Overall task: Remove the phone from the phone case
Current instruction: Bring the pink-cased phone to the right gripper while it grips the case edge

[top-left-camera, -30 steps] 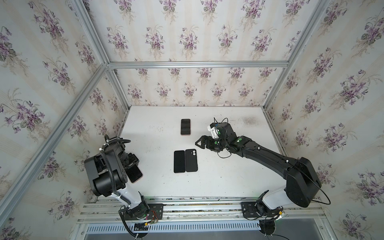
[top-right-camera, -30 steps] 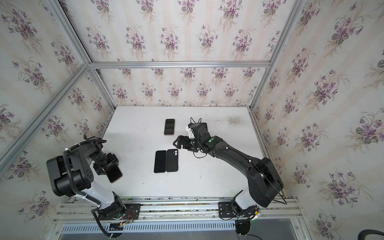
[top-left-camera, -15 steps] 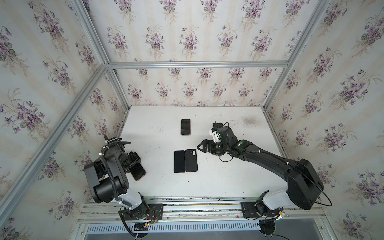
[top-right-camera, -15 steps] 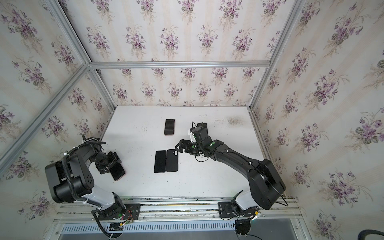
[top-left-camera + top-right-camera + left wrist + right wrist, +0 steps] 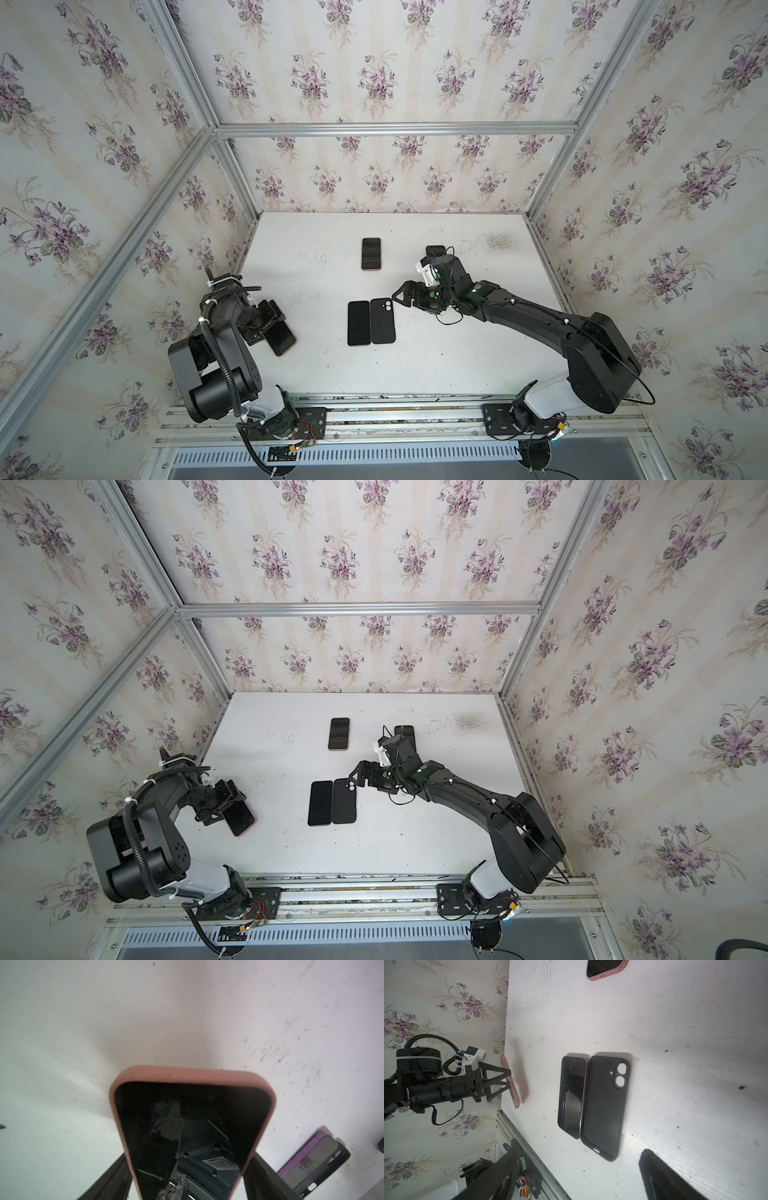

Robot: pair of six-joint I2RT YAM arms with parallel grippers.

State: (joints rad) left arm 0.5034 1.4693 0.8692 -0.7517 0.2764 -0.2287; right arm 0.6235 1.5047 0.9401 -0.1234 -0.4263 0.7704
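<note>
Phone (image 5: pixel 281 338) is at the left of the table (image 5: pixel 457 357), fully seated in its pink case (image 5: pixel 193 1074) and held by your left gripper (image 5: pixel 506 1079). The jaws pinch it across the width, a finger (image 5: pixel 268 1180) on each long edge, near the middle of its length. The screen is dark, glossy and faces the left wrist camera. The pink rim wraps all the way round, with no corner lifted that you can see. The phone is tilted with its front end low over the table; you cannot tell if it touches.

Key relation: the long axis runs out of the left jaws diagonally toward the front middle of the table, so the front short end points away from the left arm. The left arm already has it, so the right arm has to come to it.

Centre: a bare phone (image 5: pixel 358 323), screen up, and an empty black case (image 5: pixel 382 321) with its camera holes showing lie flat with long edges touching. Behind them, well apart, a second pink-cased phone (image 5: pixel 371 254) lies flat.

Right: your right gripper (image 5: pixel 405 300) hovers with jaws spread and nothing between them, just beside the camera end of the black case. From there the held phone lies to the left, well apart, past the centre pair.

Likely next move: reach the right gripper over that pair and catch the front end of the pink rim. One risk is that the left pinch on the case sides may clamp the phone in.
</note>
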